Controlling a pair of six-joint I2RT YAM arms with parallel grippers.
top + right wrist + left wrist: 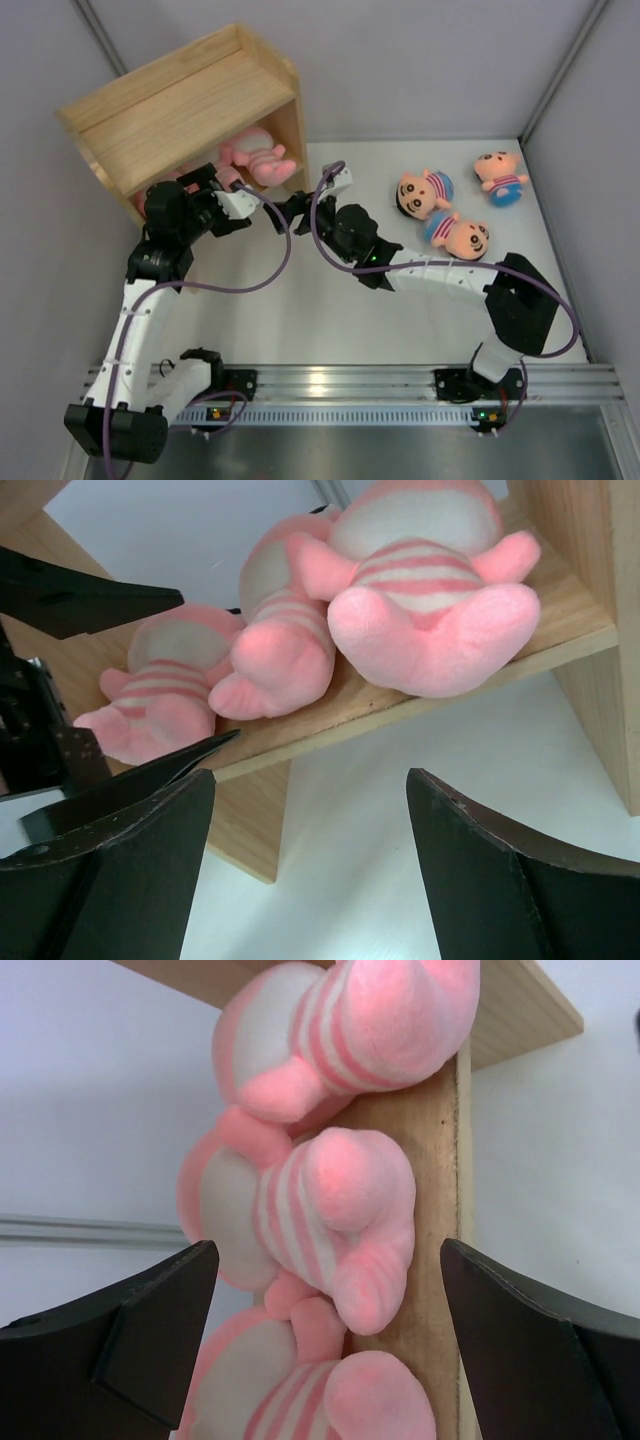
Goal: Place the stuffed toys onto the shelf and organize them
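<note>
Both tools open and empty at the shelf (180, 110) mouth, left tool (328, 1250) and right tool (312, 780); pink toys (300, 630) sit inside, dolls (460, 235) on table (300, 300), rightward, nearer right arm.

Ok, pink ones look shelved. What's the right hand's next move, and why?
Probably back the right hand, open and empty, away from the shelf toward the nearest doll: three pink toys sit on the shelf, three dolls lie on the table.
</note>
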